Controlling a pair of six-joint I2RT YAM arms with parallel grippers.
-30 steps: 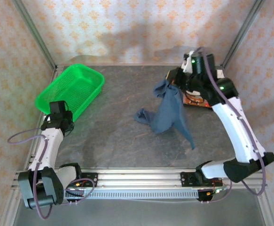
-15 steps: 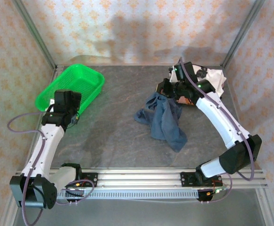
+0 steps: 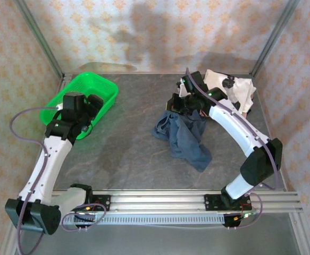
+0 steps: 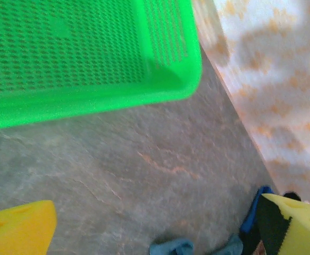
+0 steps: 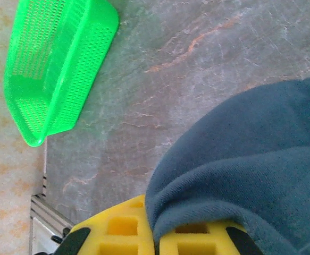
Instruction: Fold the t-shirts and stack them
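right jaws pinching slate-blue t-shirt (image 3: 189,141) edge; left jaws spread, well apart from it.

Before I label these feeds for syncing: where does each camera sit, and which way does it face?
Top external: above, behind the bases, looking down on the table; both arms show.
Left wrist: on the left gripper, facing the green basket; open yellow fingers show.
Right wrist: on the right gripper, facing across the table; fingers pinch the blue t-shirt.
Shared: both wrist views catch the green basket.
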